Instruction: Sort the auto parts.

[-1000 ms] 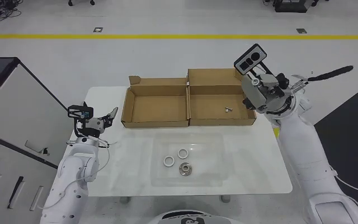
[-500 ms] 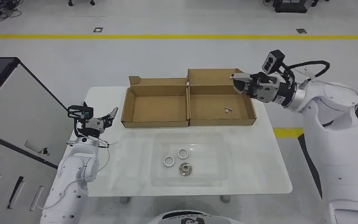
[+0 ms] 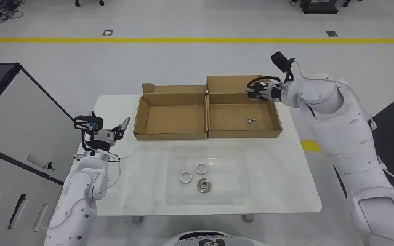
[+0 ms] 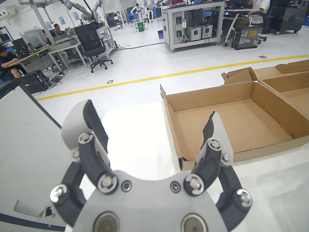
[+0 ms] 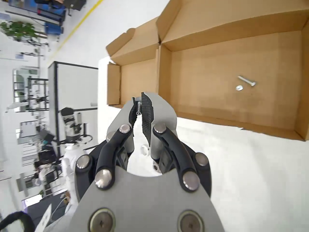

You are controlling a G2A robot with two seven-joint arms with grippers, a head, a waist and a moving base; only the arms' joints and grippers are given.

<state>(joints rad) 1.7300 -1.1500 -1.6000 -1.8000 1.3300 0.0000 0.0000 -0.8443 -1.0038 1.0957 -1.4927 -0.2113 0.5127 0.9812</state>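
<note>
My right gripper (image 3: 252, 91) hangs above the far right part of the right cardboard box (image 3: 228, 127), shut on a small threaded bolt (image 5: 138, 107) that shows between its pads. On that box's floor lie another bolt (image 5: 246, 81) and a small washer (image 5: 239, 87); from above they show as one small metal piece (image 3: 250, 119). The left cardboard box (image 3: 171, 118) has nothing in it. Two white rings (image 3: 184, 178) (image 3: 201, 168) and a metal flanged part (image 3: 203, 184) lie in a clear tray (image 3: 234, 194). My left gripper (image 4: 149, 112) stands open over the table's left edge, holding nothing.
The two boxes sit side by side at the table's back, flaps up. The clear tray takes the front middle. Bare white table (image 3: 283, 166) lies right of the tray and between my left gripper (image 3: 122, 125) and the boxes. A grey panel (image 3: 31, 129) stands left of the table.
The right arm has swung and turned its wrist, bringing its gripper from the right box's right edge inward over the box. The left arm has not moved.
</note>
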